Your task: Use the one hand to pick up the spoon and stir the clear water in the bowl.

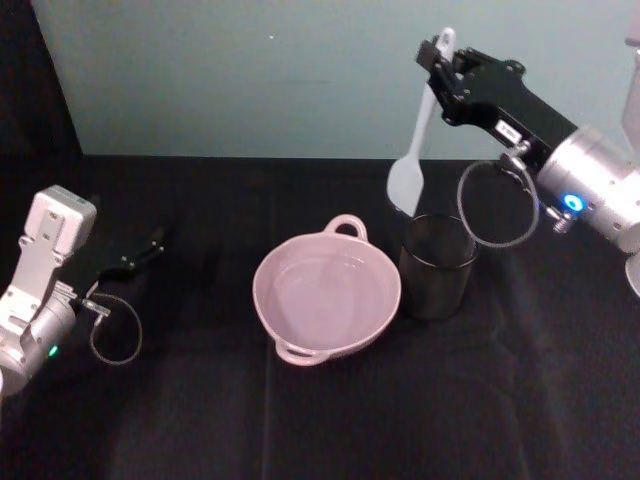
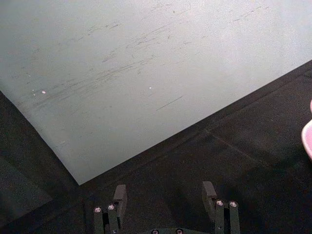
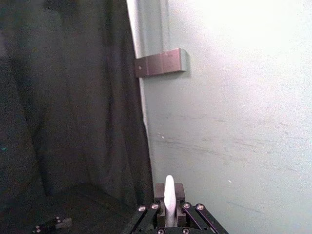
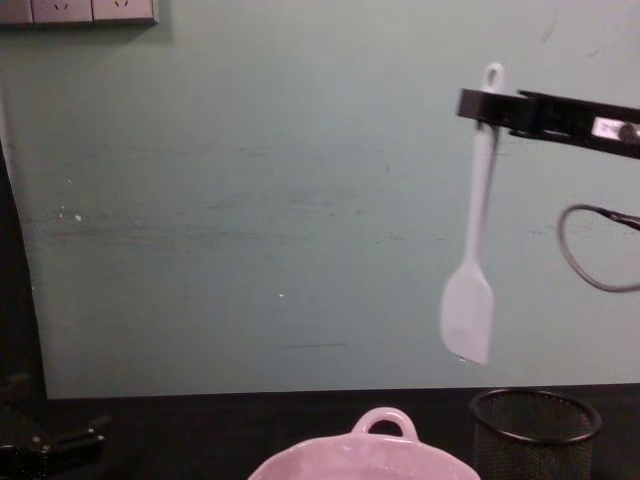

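Right gripper (image 1: pixel 437 52) is upper right of the head view, pinching the spoon (image 1: pixel 415 140) near the top of its handle. The hole end pokes out above the fingers and the blade hangs straight down. In the chest view the spoon (image 4: pixel 476 240) is clear of the black mesh cup (image 4: pixel 535 428), blade above the cup's rim and slightly toward frame centre. The right wrist view shows the handle tip (image 3: pixel 169 195) clamped between the pads.

The bowl (image 1: pixel 327 288) sits centre frame in the head view, loop handle at its far rim, the mesh cup (image 1: pixel 436 265) just beside it on the right. The water (image 1: pixel 325 290) is barely readable against the pink.

The left gripper (image 1: pixel 140 252) is parked at the left edge above the black cloth, fingers spread, holding nothing; the left wrist view confirms the gap (image 2: pixel 165 207).

My read is that the step in hand is the return of the spoon to the cup. To do it well:
- translate toward frame right until the blade is over the cup's mouth, before any descent
- keep the height until past the cup rim, as a clip could tip the cup
- keep the spoon vertical, since the grip is high on the handle and the blade can swing
- lower slowly into the cup and let go
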Controlling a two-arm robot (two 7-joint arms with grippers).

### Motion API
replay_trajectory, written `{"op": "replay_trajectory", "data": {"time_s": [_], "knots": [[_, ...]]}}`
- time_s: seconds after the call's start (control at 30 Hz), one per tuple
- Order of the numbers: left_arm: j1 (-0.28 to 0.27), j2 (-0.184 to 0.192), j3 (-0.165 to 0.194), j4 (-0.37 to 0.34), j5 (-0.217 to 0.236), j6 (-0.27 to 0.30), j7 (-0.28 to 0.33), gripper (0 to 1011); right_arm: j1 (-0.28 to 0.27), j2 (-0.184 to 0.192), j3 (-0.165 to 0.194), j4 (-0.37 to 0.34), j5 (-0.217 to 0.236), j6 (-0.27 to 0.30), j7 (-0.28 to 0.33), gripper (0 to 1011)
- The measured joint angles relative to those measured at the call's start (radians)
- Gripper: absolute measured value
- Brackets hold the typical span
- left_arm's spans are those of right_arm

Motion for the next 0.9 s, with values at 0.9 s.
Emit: {"op": "replay_trajectory", "data": {"time_s": [0.9], "knots": [[0.0, 0.0, 0.0, 0.0, 0.0, 0.0, 0.0, 1011, -0.105, -0.012, 0.064, 0.161, 0.134, -0.029, 0.012, 114]]}}
